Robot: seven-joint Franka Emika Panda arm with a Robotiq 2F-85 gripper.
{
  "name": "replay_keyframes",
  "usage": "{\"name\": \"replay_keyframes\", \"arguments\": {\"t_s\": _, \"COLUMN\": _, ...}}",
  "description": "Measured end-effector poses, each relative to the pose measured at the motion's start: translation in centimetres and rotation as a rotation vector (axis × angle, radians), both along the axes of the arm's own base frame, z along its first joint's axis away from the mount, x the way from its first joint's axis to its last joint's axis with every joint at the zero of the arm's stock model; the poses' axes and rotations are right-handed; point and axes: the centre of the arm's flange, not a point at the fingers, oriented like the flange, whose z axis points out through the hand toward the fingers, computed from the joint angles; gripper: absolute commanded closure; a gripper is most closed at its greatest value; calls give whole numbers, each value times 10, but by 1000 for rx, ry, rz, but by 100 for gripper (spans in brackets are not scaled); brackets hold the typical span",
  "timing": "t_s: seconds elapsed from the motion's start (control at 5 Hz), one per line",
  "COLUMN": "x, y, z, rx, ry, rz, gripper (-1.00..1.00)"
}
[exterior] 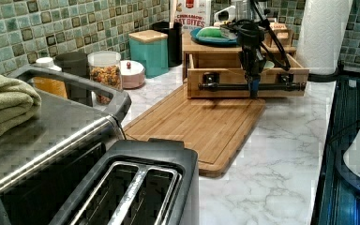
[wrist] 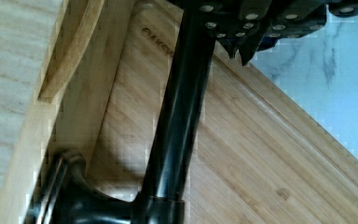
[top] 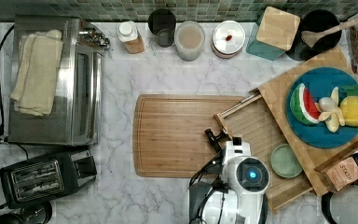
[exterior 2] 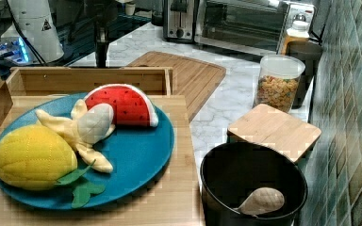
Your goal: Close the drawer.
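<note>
- Top view: the drawer (top: 256, 128) stood pulled well out from under the wooden top (top: 279, 93) that carried the blue plate (top: 324, 81). Its front edge overlapped the top view's right end of the cutting board (top: 177, 135). A small green bowl (top: 285, 161) sat on the slatted floor. The claw (top: 216, 137) lay at the drawer's front, on the cutting-board side.
- Left view: the drawer front (exterior: 225, 76) faced the camera, with a black bar handle (exterior: 225, 87) running across it. The claw (exterior: 253, 91) hung down onto the bar, just to the left view's right of its middle. The drawer was plainly still open.
- Right view: the open drawer (exterior 2: 89, 80) projected beyond the plate of soft toy fruit. The arm's dark column (exterior 2: 102, 42) rose beyond its far wall.
- Wrist view: the handle (wrist: 177, 107) ran close under the claw's finger (wrist: 242, 44). The claw was shut, not clenched on the bar.
- Progress: judged from these views, closing had hardly begun. Nearly the full travel remained, namely a push of the front back under the wooden top along the marble tabletop (top: 121, 84).
</note>
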Motion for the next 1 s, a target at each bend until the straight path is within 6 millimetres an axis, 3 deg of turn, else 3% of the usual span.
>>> {"name": "replay_keyframes", "arguments": {"t_s": 0.4, "x": 23, "y": -49, "z": 1, "rx": -12, "ry": -3, "rz": -44, "gripper": 100}}
{"name": "replay_keyframes", "arguments": {"t_s": 1.0, "x": 61, "y": -117, "z": -1, "rx": 6, "ry": -10, "rz": 35, "gripper": 100}}
